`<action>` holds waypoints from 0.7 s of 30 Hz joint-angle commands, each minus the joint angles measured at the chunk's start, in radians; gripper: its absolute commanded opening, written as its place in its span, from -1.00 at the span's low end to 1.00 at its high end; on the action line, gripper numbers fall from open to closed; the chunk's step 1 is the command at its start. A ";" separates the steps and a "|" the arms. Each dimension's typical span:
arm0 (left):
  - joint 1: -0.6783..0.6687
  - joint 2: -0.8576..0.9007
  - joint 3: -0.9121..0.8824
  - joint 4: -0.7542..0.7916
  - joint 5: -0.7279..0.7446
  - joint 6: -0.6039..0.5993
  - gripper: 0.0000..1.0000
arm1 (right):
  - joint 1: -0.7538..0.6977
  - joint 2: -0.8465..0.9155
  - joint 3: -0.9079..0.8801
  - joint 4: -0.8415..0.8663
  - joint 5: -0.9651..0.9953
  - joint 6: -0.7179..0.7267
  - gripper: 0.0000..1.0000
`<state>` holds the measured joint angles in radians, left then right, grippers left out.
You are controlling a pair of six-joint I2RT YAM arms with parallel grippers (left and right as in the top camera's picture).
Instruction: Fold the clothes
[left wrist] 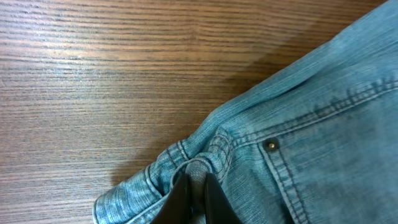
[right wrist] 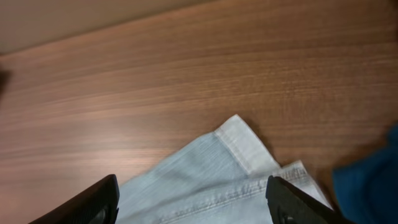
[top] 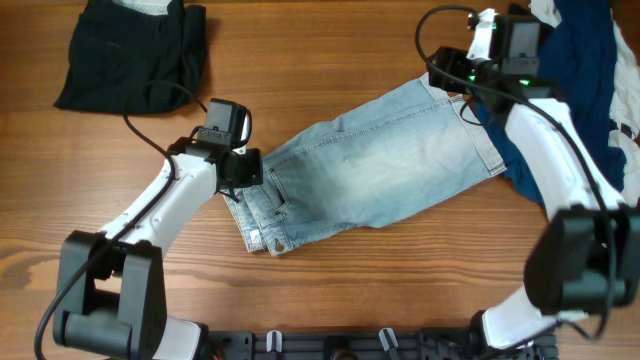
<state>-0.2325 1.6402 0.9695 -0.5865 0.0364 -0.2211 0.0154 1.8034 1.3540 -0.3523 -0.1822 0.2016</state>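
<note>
Closest to the left wrist camera, the left gripper (left wrist: 196, 194) is clenched on a bunched fold of the waistband of the denim shorts (left wrist: 323, 143), its two dark fingers (left wrist: 217, 204) pressed together with the cloth pinched between them near a belt loop. A rivet and pocket seam lie just beyond.

In the right wrist view the right gripper (right wrist: 196, 202) is spread wide, one finger (right wrist: 93, 202) at each lower corner. A hemmed leg corner of the shorts lies flat between and just ahead of them, not gripped. The navy shirt (right wrist: 373, 177) shows at the right edge.

From overhead, the shorts lie spread slantwise across the middle of the table (top: 330, 50), with the waistband toward the left gripper (top: 240, 170) and the leg hems toward the right gripper (top: 470, 95). The navy shirt lies beyond the hems, under the right arm. Farthest off, a folded black garment (top: 130, 55) sits in the top left corner, well apart from the shorts.
</note>
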 commanded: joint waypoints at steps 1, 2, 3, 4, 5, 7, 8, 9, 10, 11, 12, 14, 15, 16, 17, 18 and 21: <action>0.002 -0.050 -0.002 0.008 0.034 0.005 -0.92 | 0.000 0.140 -0.001 0.055 0.101 0.005 0.51; 0.002 -0.050 -0.003 0.007 0.034 0.005 -0.92 | -0.001 0.164 -0.001 0.059 0.133 -0.004 0.51; 0.002 -0.050 -0.003 0.007 0.034 0.005 -0.92 | -0.003 0.185 -0.001 0.062 0.151 -0.029 0.52; 0.002 -0.050 -0.003 0.008 0.034 0.005 -0.92 | -0.006 0.203 -0.001 0.061 0.173 -0.051 0.51; 0.002 -0.050 -0.003 0.011 0.034 0.005 -0.92 | -0.008 0.213 -0.001 0.056 0.195 -0.061 0.51; 0.002 -0.050 -0.003 0.018 0.034 0.005 -0.92 | -0.010 0.238 -0.001 0.045 0.246 -0.072 0.52; 0.002 -0.050 -0.003 0.019 0.034 0.005 -0.92 | -0.010 0.250 -0.002 0.045 0.267 -0.071 0.52; 0.002 -0.050 -0.003 0.019 0.034 0.005 -0.92 | -0.011 0.255 -0.002 0.046 0.279 -0.072 0.52; 0.002 -0.050 -0.003 0.018 0.034 0.005 -0.92 | -0.013 0.266 -0.002 0.049 0.291 -0.071 0.52; 0.002 -0.050 -0.003 0.019 0.034 0.005 -0.92 | -0.015 0.273 -0.002 0.050 0.295 -0.071 0.52; 0.002 -0.050 -0.003 0.019 0.034 0.005 -0.92 | -0.019 0.283 -0.002 0.053 0.295 -0.072 0.52; 0.002 -0.050 -0.003 0.018 0.034 0.005 -0.92 | -0.029 0.303 -0.002 0.052 0.294 -0.071 0.52; 0.002 -0.050 -0.003 0.018 0.034 0.005 -0.92 | -0.031 0.312 -0.004 0.053 0.294 -0.071 0.51; 0.002 -0.050 -0.003 0.018 0.034 0.005 -0.92 | -0.033 0.317 -0.004 0.051 0.294 -0.071 0.50; 0.002 -0.050 -0.003 0.018 0.034 0.005 -0.92 | -0.033 0.322 -0.004 0.048 0.294 -0.071 0.29; 0.002 -0.050 -0.003 0.018 0.034 0.005 -0.92 | -0.033 0.322 -0.004 0.048 0.294 -0.071 -0.08; 0.002 -0.050 -0.003 0.019 0.034 0.005 -0.92 | -0.033 0.321 -0.004 0.056 0.294 -0.069 -0.68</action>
<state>-0.2325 1.6096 0.9695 -0.5751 0.0513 -0.2211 -0.0109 2.0995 1.3506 -0.3004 0.0811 0.1356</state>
